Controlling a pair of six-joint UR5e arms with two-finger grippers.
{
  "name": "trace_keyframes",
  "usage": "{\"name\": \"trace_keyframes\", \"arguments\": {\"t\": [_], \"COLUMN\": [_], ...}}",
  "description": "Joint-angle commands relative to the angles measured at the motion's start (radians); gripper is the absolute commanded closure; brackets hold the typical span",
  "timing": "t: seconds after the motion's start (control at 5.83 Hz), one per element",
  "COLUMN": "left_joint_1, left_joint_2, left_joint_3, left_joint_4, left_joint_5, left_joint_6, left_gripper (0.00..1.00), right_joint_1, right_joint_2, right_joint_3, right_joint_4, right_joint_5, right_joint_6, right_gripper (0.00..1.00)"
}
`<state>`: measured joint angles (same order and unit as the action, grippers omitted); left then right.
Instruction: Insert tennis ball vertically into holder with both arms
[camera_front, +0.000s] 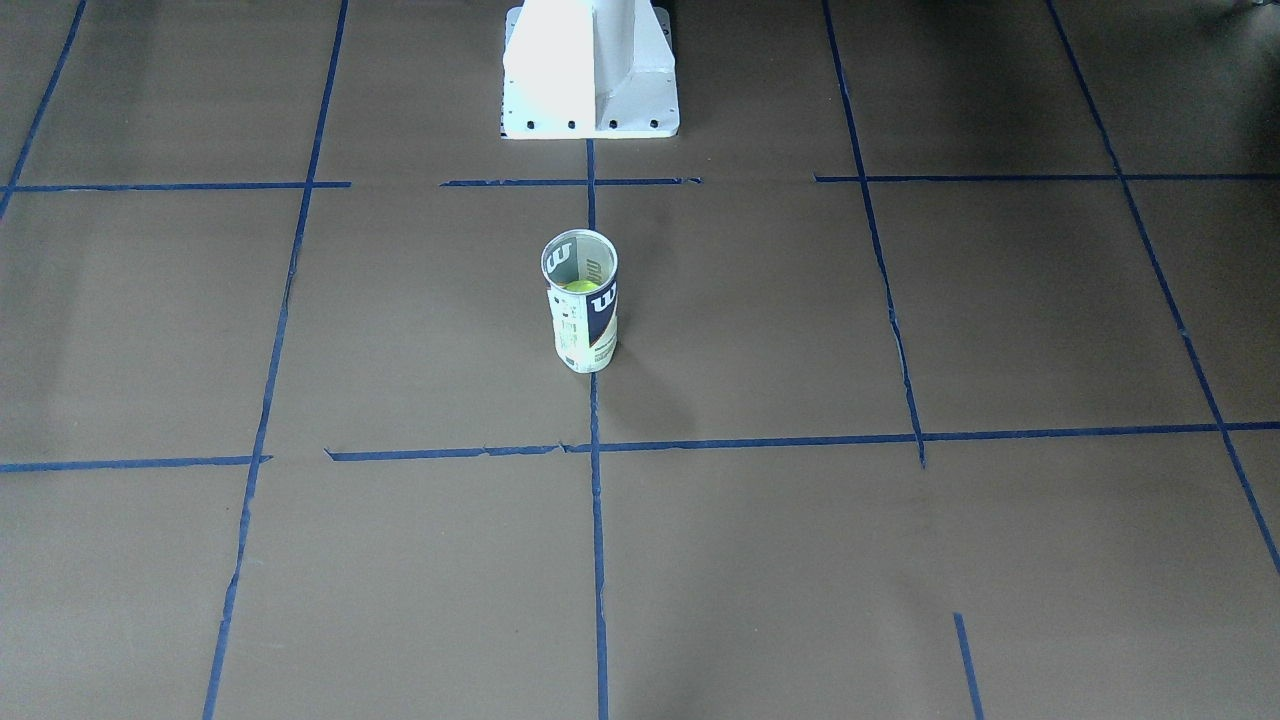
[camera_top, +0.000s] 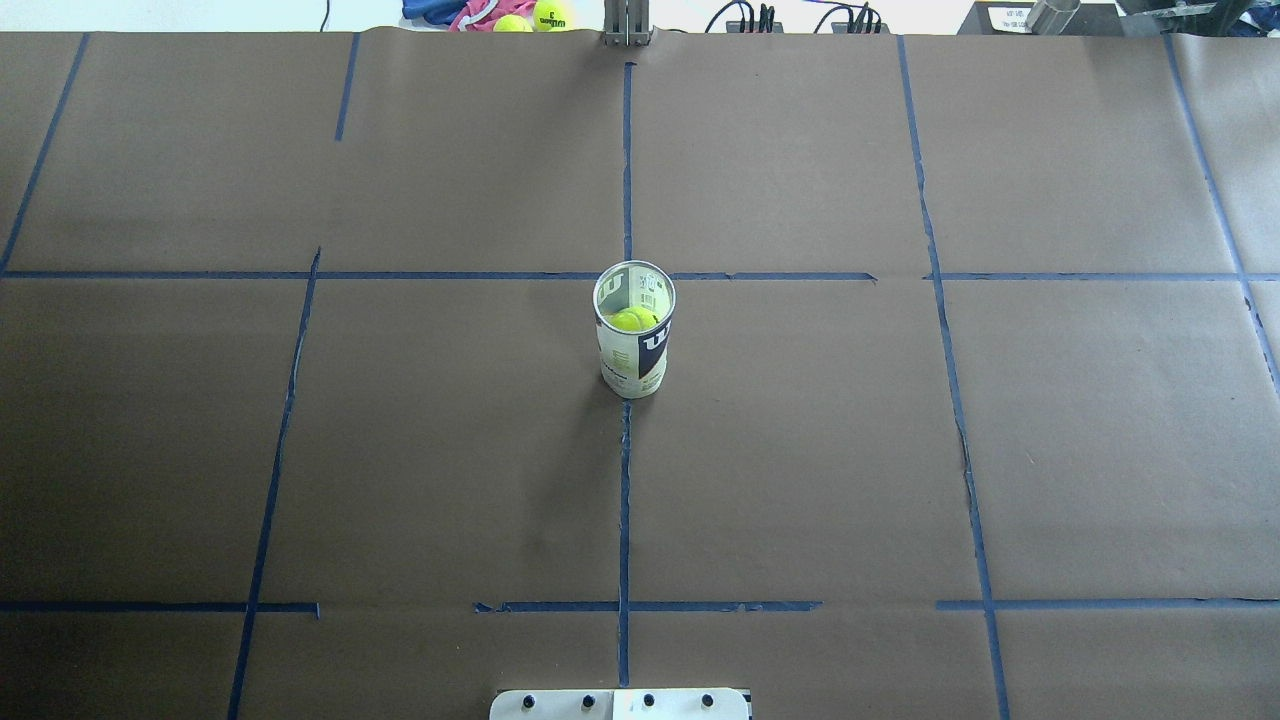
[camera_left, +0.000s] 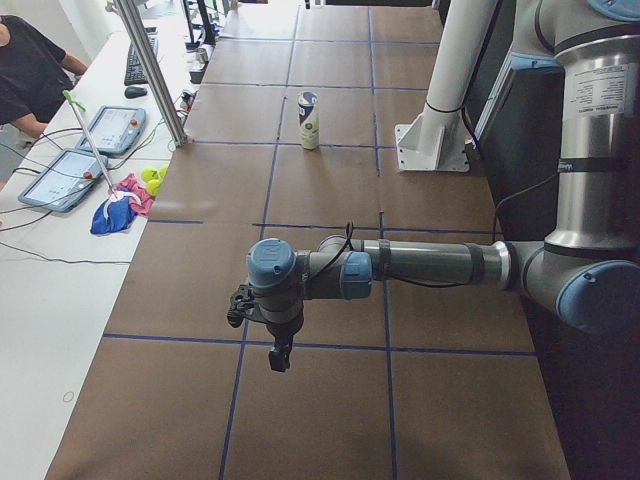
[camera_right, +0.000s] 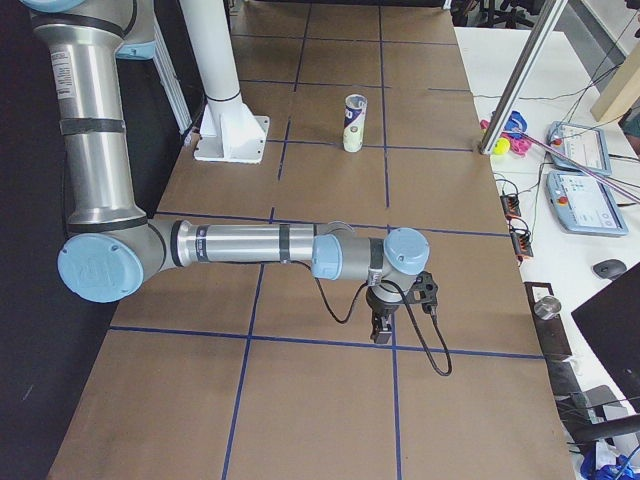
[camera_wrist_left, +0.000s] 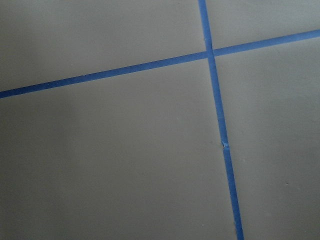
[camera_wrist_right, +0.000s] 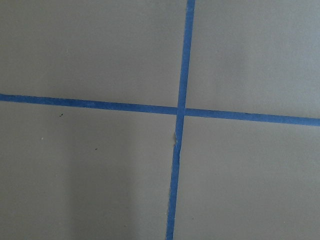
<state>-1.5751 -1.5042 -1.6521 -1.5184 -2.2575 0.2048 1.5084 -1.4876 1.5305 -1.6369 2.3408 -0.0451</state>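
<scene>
The left gripper (camera_left: 280, 356) hangs fingers-down well above the table (camera_top: 300, 450), near a crossing of blue tape (camera_wrist_left: 215, 100). It shows only from the side, so I cannot tell how far its fingers are spread, and nothing is visible in them. The left arm (camera_left: 430, 263) reaches out level from its elbow, well away from the middle of the table.

The right gripper (camera_right: 381, 330) is posed the same way at the other end, pointing down by a tape line. Its opening cannot be judged either. The right arm (camera_right: 240, 243) lies level behind it.

The holder (camera_top: 635, 345) stands upright on the centre tape line, well apart from both grippers, with its mouth open. The ball (camera_top: 633, 320) is inside, its yellow-green top showing through the opening, below the rim.
</scene>
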Motion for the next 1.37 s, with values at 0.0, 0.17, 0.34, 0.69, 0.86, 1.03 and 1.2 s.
{"name": "trace_keyframes", "arguments": {"t": [0.0,0.17,0.34,0.69,0.86,1.03,1.2], "left_joint_1": [0.001,0.001,0.006,0.026,0.024,0.026,0.024], "left_joint_2": [0.002,0.030,0.033,0.033,0.027,0.039,0.041], "left_joint_3": [0.001,-0.003,-0.003,-0.012,-0.015,-0.032,-0.034], "left_joint_4": [-0.021,-0.020,-0.016,-0.009,-0.006,-0.005,-0.003], "left_joint_5": [0.003,0.004,0.000,-0.001,-0.001,-0.002,-0.004], "left_joint_6": [0.004,0.005,0.005,0.005,0.005,0.005,0.004], "left_gripper": [0.00,0.00,0.00,0.00,0.00,0.00,0.00], "right_joint_1": [0.000,0.001,0.000,0.000,0.000,0.000,0.003], "right_joint_2": [0.001,0.001,0.001,-0.006,-0.005,-0.008,-0.011], "right_joint_3": [0.002,0.011,0.016,0.017,0.020,0.034,0.063], "right_joint_4": [0.000,0.000,0.000,0.000,0.002,0.002,-0.009], "right_joint_5": [0.002,0.000,0.000,-0.001,-0.001,-0.001,-0.001], "right_joint_6": [-0.001,-0.001,0.002,0.004,0.001,0.002,0.001], "right_gripper": [0.00,0.00,0.00,0.00,0.00,0.00,0.00]}}
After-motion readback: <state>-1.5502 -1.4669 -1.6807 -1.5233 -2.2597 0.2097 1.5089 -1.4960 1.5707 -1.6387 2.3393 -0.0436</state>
